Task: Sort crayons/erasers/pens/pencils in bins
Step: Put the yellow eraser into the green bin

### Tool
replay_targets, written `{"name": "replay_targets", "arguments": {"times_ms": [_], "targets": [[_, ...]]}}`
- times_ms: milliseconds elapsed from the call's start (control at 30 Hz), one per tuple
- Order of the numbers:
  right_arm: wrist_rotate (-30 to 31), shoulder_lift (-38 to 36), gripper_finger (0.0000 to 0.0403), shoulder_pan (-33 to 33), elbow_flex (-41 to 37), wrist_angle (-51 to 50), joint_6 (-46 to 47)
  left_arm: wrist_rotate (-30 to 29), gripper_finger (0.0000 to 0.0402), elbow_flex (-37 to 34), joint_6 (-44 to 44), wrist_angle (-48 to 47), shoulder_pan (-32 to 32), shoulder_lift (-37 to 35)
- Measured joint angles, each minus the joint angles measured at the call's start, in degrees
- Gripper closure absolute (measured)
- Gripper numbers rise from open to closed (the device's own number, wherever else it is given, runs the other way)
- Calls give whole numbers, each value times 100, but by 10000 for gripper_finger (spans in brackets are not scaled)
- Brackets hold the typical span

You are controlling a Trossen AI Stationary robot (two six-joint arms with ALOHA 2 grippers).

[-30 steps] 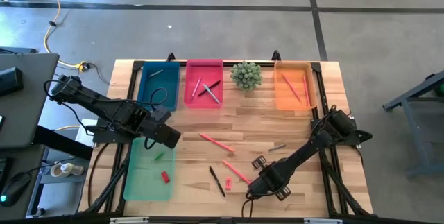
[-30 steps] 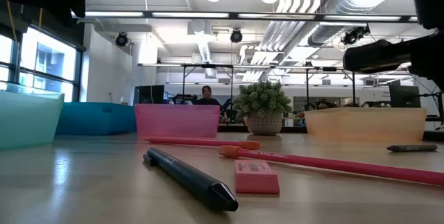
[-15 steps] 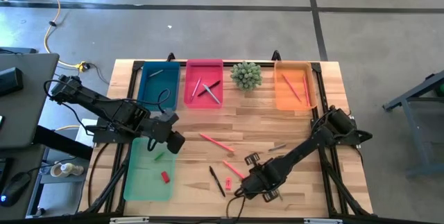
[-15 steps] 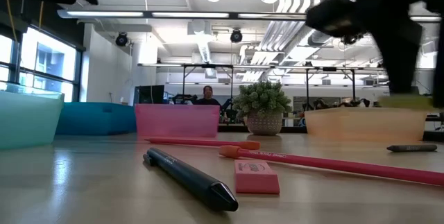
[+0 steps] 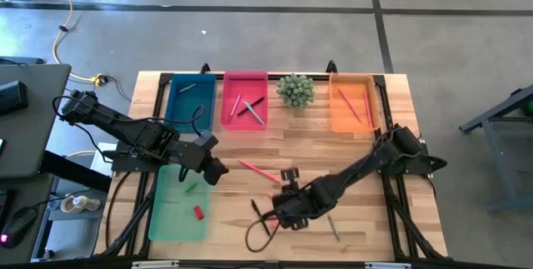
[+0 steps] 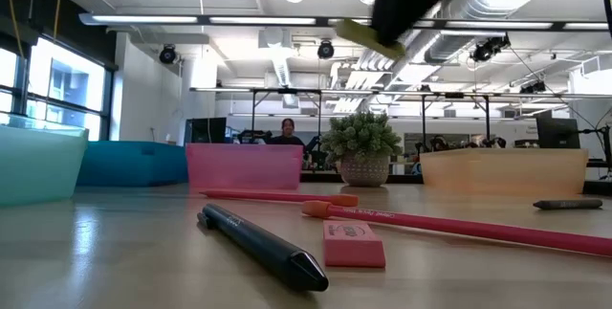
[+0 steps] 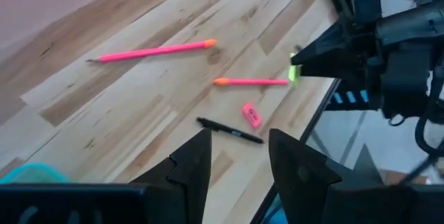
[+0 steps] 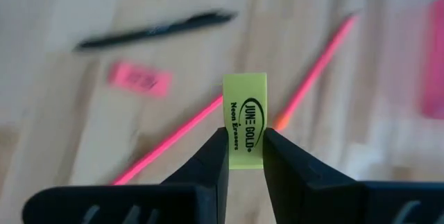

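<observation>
A yellow eraser [image 8: 244, 120] is being pinched between the right gripper's [image 8: 243, 156] narrow jaws above the pink eraser [image 8: 139, 79] and pencils mid-table. The left gripper [image 7: 238, 156] is being held empty, jaws apart, beside the green bin [image 5: 171, 219].

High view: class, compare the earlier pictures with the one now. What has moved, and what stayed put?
The right pincer, shut on the yellow eraser, swept leftward over the pen and pink eraser. The left pincer crept slightly right, empty. The bins' contents and loose sticks stayed.
</observation>
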Motion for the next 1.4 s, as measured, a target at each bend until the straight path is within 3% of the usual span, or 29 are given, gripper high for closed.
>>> {"name": "replay_targets", "arguments": {"times_ms": [267,567,833,1400], "targets": [[678,-4,343,-331,580,2,172,-438,270,0,2,105,0,0],[957,-7,343,-634,832,57,-278,-1095,270,1,2,110,54,69],[1190,-7,343,-902,846,540,-1148,-1044,270,0,89,268,264,439],[1256,-7,343,-1212,846,1014,-1639,-961,270,2,198,1305,405,698]]}}
